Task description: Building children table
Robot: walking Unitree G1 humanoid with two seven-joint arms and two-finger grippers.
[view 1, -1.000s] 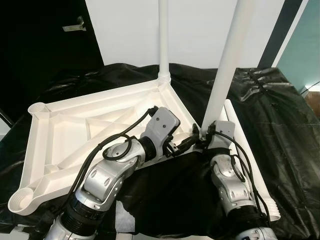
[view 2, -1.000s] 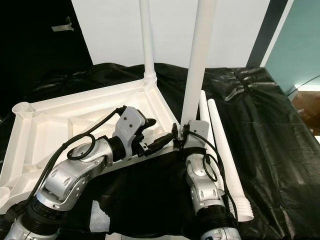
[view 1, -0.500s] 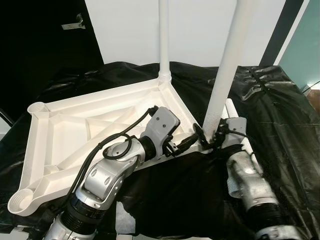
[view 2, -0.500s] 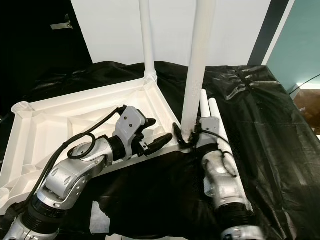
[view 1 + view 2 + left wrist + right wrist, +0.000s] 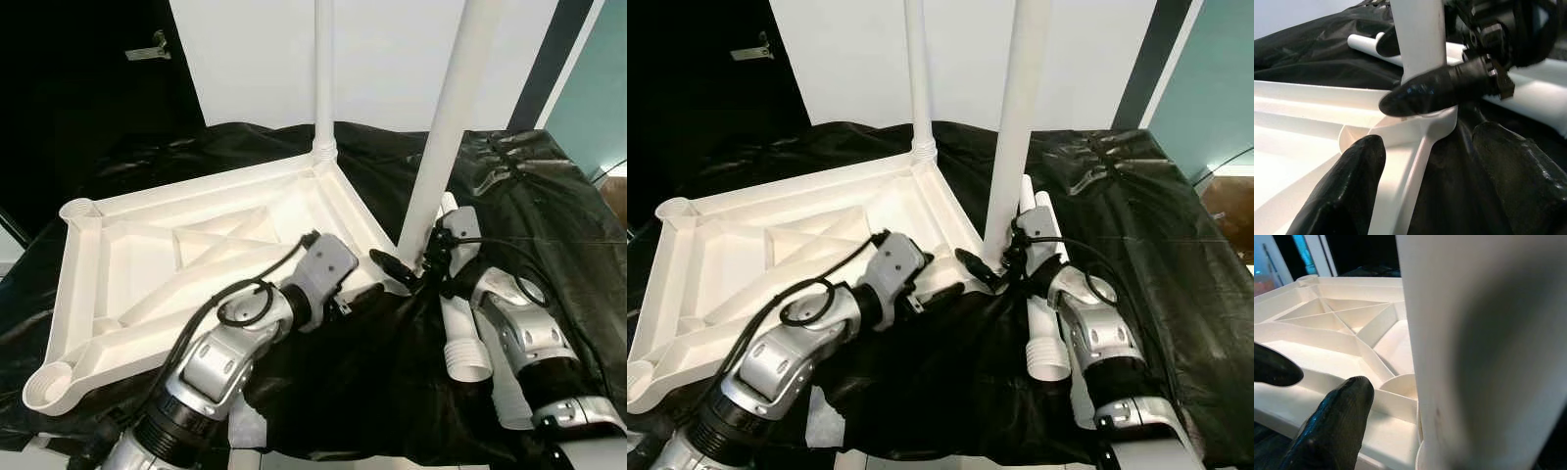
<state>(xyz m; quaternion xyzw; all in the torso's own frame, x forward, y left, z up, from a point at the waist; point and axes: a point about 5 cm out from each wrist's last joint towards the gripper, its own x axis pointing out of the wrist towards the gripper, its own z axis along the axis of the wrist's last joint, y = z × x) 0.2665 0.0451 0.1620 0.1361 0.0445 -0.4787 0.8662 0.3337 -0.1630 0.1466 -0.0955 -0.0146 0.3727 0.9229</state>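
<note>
- Since a second ago the right arm has swung outward to the robot's right, its elbow now lying over the loose legs, while the left forearm has dropped lower along the table top's near edge.
- Upturned on the black sheet (image 5: 549, 196), the white table top (image 5: 147, 255) shows its ribbed underside; one far leg (image 5: 323, 78) stands upright in the back corner socket.
- Left gripper (image 5: 1425, 161) sits just beside the near corner socket, fingers spread and gripping nothing.
- Near leg (image 5: 453, 108) stands upright in that near corner socket.
- Right gripper (image 5: 407, 269) reaches the leg's base; one finger (image 5: 1435, 90) crosses in front of it, and it seems to be pinching the leg, though the far finger is hidden.
- Two loose legs (image 5: 460, 323) lie on the sheet, partly beneath the right arm.
- Hollow plastic, I judge: light, stiff, smooth and slippery; grip a leg low, near its socket end.
</note>
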